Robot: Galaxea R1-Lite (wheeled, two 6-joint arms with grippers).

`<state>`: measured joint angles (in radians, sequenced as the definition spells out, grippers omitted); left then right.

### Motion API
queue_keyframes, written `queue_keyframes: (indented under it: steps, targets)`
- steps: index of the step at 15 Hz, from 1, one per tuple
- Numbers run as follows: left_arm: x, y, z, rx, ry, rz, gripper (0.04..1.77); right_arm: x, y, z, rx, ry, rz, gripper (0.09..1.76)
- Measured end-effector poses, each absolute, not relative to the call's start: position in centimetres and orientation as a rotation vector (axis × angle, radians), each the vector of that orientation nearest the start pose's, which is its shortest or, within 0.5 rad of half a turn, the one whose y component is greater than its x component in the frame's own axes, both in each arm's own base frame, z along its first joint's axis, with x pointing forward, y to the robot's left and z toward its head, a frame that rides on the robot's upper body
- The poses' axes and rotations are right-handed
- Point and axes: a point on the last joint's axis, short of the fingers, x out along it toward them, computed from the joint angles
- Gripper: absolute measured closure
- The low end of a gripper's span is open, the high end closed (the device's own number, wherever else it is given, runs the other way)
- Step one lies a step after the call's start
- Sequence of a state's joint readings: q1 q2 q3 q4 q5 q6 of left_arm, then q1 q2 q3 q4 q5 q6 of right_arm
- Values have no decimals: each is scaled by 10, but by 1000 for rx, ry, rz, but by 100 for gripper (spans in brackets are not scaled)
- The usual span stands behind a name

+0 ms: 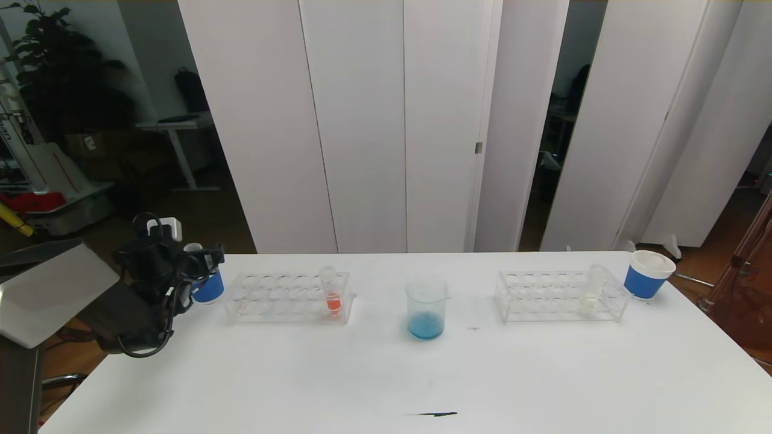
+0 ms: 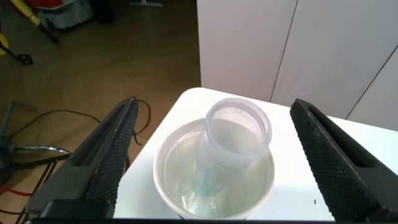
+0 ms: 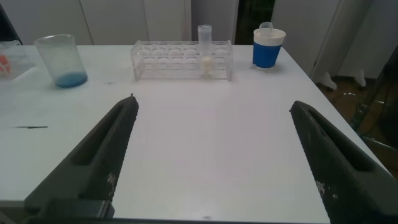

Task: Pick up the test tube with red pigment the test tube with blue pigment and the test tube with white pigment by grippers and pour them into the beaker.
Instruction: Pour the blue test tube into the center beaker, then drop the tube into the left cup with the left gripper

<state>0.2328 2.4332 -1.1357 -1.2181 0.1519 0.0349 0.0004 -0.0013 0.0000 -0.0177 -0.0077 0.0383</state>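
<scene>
So the left claw (image 1: 202,260) is parked right over the paper cup (image 2: 214,180) at the far left corner of the table (image 1: 386,374), and its two fingers (image 2: 102,165) are spread wide apart with nothing pinched between them. Sitting straight below the claw, inside that cup, is an emptied test tube (image 2: 233,140) leaning at a tilt, with just a faint bluish streak down its wall. It's touching neither finger, so it's loose in the cup.

Off to the inner side of that claw is a clear rack (image 1: 289,297) with the test tube with red pigment (image 1: 332,292) standing upright in the end nearest the middle of the table. Further along still, well apart from the claw, is the beaker (image 1: 426,308), upright, with blue pigment settled in the bottom.

The right claw (image 3: 214,158) isn't visible from the head camera, but its own camera shows the fingers (image 3: 96,162) wide open over bare table, holding nothing. Ahead of it across the table sits a second clear rack (image 3: 181,60) with the test tube with white pigment (image 3: 205,45) upright in it. Just beyond that rack's outer end is another blue-banded cup (image 3: 268,48) with a tube poking out of it. The beaker shows up ahead of this claw too, toward the inner side.
</scene>
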Motion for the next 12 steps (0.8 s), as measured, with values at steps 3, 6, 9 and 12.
queue_keyframes:
  steps: [3,6,9,12]
  targets:
    - [436,107,40,33,86,384,7,-23,0,77,39,-19,-7,10]
    - [434,107,45,33,80,384,7,-23,0,77,39,-19,-7,10]
    - [427,105,56,32,83,383,7,-23,0,77,38,-19,-7,10]
    - [412,99,78,32,67,371,7,-23,0,77,39,-19,-8,10]
